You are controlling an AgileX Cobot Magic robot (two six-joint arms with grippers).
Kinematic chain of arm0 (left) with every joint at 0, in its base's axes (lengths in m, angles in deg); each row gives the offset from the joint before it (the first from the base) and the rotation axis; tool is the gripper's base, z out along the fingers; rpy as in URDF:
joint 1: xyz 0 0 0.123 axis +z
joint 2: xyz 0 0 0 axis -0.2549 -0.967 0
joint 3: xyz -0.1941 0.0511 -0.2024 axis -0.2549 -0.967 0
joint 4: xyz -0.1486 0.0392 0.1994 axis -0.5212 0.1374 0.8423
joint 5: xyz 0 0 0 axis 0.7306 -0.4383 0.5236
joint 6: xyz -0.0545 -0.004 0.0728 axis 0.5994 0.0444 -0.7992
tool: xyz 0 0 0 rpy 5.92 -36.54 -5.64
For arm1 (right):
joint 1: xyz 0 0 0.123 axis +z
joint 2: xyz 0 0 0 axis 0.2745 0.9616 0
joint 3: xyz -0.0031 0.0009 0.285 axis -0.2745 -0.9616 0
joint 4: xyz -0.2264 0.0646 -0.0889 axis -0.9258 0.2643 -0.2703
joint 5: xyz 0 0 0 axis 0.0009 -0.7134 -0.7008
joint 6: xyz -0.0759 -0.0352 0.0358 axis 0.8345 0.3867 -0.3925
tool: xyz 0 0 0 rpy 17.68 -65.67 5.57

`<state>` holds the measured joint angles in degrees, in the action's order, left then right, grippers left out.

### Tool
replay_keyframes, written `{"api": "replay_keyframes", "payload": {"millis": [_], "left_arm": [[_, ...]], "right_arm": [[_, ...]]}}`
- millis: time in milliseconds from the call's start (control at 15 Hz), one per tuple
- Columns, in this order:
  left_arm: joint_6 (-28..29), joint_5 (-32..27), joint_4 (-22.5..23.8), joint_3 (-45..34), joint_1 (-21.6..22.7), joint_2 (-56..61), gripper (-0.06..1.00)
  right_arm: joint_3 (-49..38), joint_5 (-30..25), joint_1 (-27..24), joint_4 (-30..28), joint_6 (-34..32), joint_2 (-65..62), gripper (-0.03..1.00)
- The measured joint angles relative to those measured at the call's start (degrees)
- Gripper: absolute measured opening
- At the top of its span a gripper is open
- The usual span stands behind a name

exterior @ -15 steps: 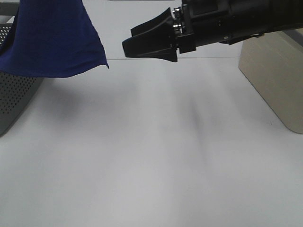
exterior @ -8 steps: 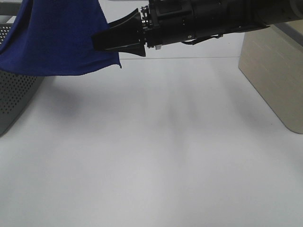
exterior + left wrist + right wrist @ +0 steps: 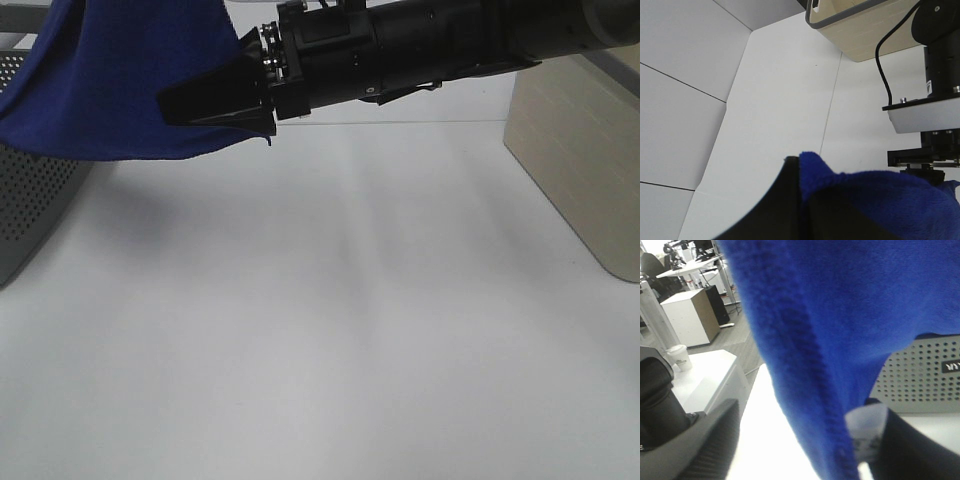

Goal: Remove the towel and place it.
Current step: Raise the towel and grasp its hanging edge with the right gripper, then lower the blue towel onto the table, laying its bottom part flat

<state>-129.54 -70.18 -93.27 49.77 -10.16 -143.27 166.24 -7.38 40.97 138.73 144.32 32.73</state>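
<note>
A white table (image 3: pixel 320 330) fills most of the high view, bare across its middle and front. Above its far left corner hangs the royal-blue towel (image 3: pixel 120 80), lifted clear of the tabletop, its top edge out of the picture and its lower hem drooping in a shallow curve.

From the right, the black right arm (image 3: pixel 450 45) stretches across the middle of the scene to the towel's lower right corner. Behind and below the cloth stands a grey perforated basket (image 3: pixel 30 200) at the table's left edge; well apart from it, on the right edge, sits a beige bin (image 3: pixel 580 170) with a darker rim.

The right gripper (image 3: pixel 170 108) overlaps the towel's corner in the high view. Its own wrist camera shows both fingers spread wide, one on either side of the towel's stitched edge, with the cloth hanging in the gap between them and neither finger pressed against it.

The left gripper (image 3: pixel 799 170) appears only in its wrist view, where one black finger lies tight against a bunched fold of blue cloth, and the jaws look clamped on the fabric.

A small white tag (image 3: pixel 865 432) hangs from the towel's edge just beside one right finger, with the grey basket's perforated wall behind it.
</note>
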Motion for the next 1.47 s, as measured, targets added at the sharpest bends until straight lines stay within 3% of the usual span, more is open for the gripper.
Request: {"api": "replay_keyframes", "payload": {"millis": [333,400,533,600,800,933,1000,1067,1467], "left_arm": [[0.00,0.11,0.11,0.00,0.00,0.00,0.00],[0.00,0.34,0.17,0.00,0.00,0.00,0.00],[0.00,0.97,0.29,0.00,0.00,0.00,0.00],[0.00,1.09,0.29,0.00,0.00,0.00,0.00],[0.00,1.15,0.29,0.00,0.00,0.00,0.00],[0.00,1.15,0.40,0.00,0.00,0.00,0.00],[0.00,1.15,0.52,0.00,0.00,0.00,0.00],[0.00,1.03,0.69,0.00,0.00,0.00,0.00],[1.03,2.92,0.86,0.00,0.00,-0.06,0.00]], "right_arm": [[0.00,1.95,-1.15,-2.52,-0.74,0.00,0.41],[0.00,1.95,-1.15,-2.86,-0.80,0.00,0.33],[0.00,1.89,-1.15,-2.86,-0.80,0.34,0.06],[0.06,1.89,-1.15,-2.98,-0.86,0.40,0.01],[0.06,2.64,-1.15,-2.81,-1.55,0.40,0.01],[0.06,4.53,-1.15,-2.81,-5.79,0.40,0.01],[0.46,7.85,-1.15,-6.47,-16.21,0.29,0.01],[1.03,9.00,-1.15,-10.31,-22.17,-0.29,0.01],[11.86,9.28,-1.15,-44.52,-58.56,-7.05,0.01]]}}
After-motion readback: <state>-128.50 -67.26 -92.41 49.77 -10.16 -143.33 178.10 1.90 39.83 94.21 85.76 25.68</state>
